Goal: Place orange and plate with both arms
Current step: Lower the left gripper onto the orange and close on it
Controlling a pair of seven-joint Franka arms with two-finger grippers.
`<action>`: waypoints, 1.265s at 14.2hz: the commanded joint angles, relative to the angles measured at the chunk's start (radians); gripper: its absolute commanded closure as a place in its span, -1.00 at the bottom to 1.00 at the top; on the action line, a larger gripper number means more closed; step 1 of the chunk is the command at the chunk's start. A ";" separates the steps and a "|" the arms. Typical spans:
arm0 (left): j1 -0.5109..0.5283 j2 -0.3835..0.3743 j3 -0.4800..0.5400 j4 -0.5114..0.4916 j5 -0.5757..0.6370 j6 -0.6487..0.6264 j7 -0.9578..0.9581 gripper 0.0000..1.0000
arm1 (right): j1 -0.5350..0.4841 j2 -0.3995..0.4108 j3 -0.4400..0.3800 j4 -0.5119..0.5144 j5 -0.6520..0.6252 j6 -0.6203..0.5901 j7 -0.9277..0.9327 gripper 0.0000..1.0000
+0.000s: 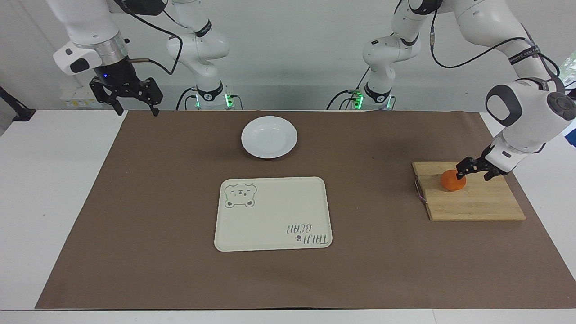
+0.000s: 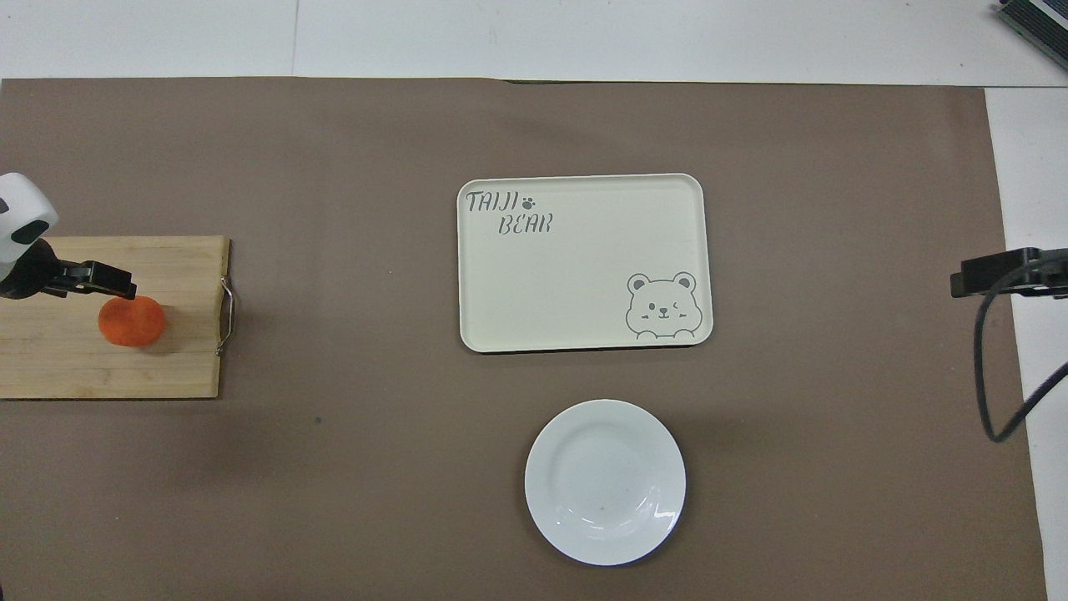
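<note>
- Here, the orange (image 1: 452, 181) lay on the wooden cutting board (image 1: 477, 202), with the left gripper (image 1: 474, 170) spread wide just over it, holding nothing.
- The white plate (image 1: 269, 137) and the bear tray (image 1: 272, 213) held nothing.
- The right gripper (image 1: 131, 100) waited open over the mat's side edge.

I count one orange (image 1: 452, 182), one plate (image 1: 269, 137) and one tray (image 1: 272, 213). There is one wooden board (image 1: 472, 200), and two arms.

Open mat (image 1: 157, 189) all round plate (image 1: 269, 137) and tray (image 1: 273, 213); nothing standing between them.
</note>
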 commanded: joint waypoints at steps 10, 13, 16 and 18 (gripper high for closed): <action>0.016 -0.010 -0.008 -0.160 -0.011 0.135 -0.081 0.17 | -0.013 -0.012 0.003 -0.008 0.022 -0.007 -0.026 -1.00; 0.013 -0.010 -0.008 -0.157 -0.011 0.121 -0.091 1.00 | -0.013 -0.012 0.003 -0.008 0.022 -0.007 -0.026 -1.00; 0.002 -0.009 -0.008 -0.096 -0.011 0.066 -0.099 1.00 | -0.013 -0.012 0.003 -0.008 0.022 -0.007 -0.026 -1.00; -0.002 -0.012 -0.010 -0.023 -0.011 0.000 -0.119 1.00 | -0.013 -0.012 0.003 -0.008 0.022 -0.007 -0.026 -1.00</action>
